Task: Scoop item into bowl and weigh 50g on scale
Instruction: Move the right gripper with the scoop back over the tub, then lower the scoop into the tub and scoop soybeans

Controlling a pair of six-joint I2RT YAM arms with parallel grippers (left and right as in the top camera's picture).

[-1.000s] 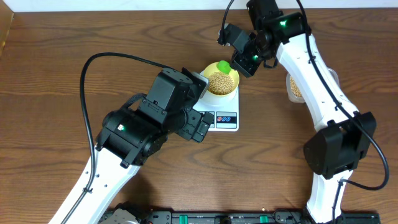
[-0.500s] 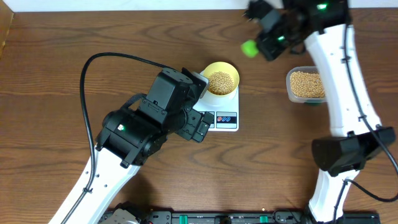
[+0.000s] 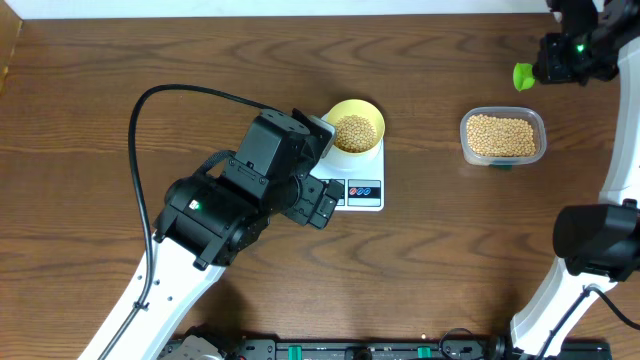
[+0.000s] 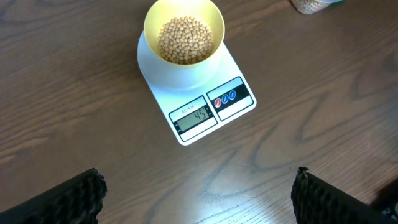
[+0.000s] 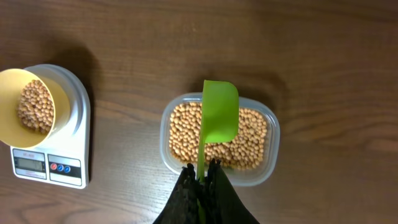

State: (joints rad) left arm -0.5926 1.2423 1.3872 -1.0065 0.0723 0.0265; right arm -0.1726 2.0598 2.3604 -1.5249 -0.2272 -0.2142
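The pale-yellow bowl (image 3: 354, 130) holds tan beans (image 4: 184, 39) and stands on the white scale (image 3: 357, 190), whose display (image 4: 195, 116) reads about 45. It also shows in the right wrist view (image 5: 28, 102). My right gripper (image 5: 202, 169) is shut on the handle of a green scoop (image 5: 219, 112), held above the clear tub of beans (image 5: 219, 138). In the overhead view the scoop (image 3: 523, 75) is on the right, just behind the tub (image 3: 502, 137). My left gripper (image 4: 199, 193) is open and empty, above bare table in front of the scale.
The left arm's body (image 3: 240, 195) covers the scale's left part in the overhead view. The right arm (image 3: 600, 250) runs along the table's right edge. A black cable (image 3: 150, 120) loops over the left side.
My right gripper has carried the green scoop from over the bowl to the right, near the tub. The tub is now uncovered. The left arm has not moved.
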